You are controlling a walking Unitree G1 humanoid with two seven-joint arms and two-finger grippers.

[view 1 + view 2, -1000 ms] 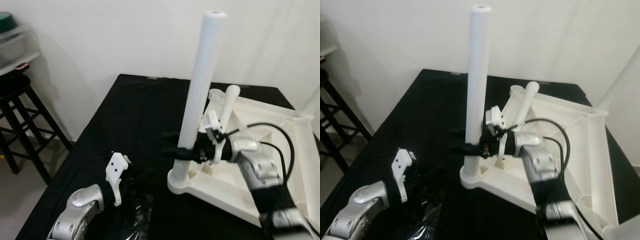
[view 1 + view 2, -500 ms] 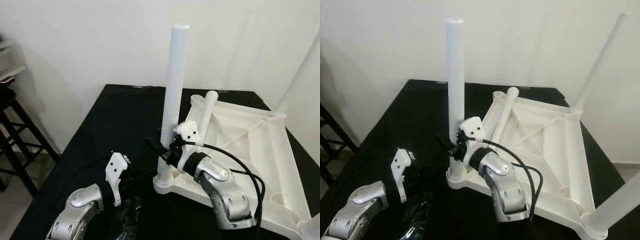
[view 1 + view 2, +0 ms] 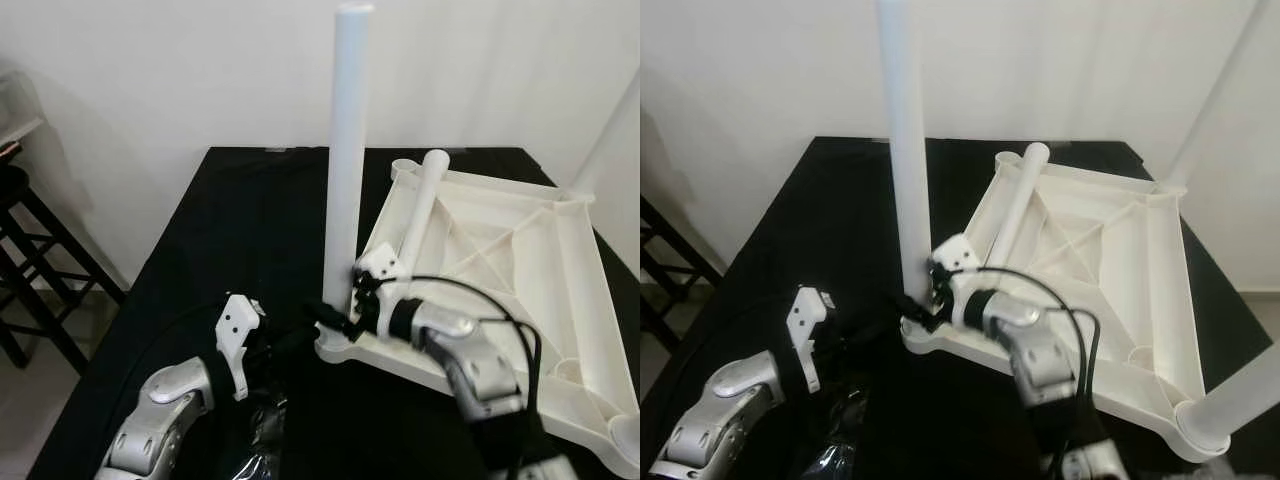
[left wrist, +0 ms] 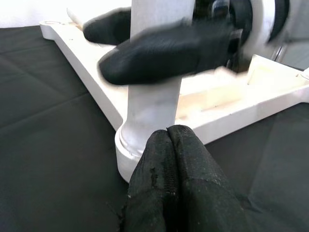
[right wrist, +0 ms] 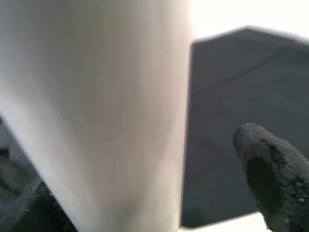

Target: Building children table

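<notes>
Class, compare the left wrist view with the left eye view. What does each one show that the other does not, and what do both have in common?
Left wrist view alone: the left gripper seen close, its fingers pressed together, just in front of the corner socket that the upright leg stands in.

Left eye view alone: the whole upside-down tabletop, a loose leg lying across it, a black stool by the wall, and both silver arms.

Both: the upright white leg, the right gripper around its lower end, and the black cloth.
</notes>
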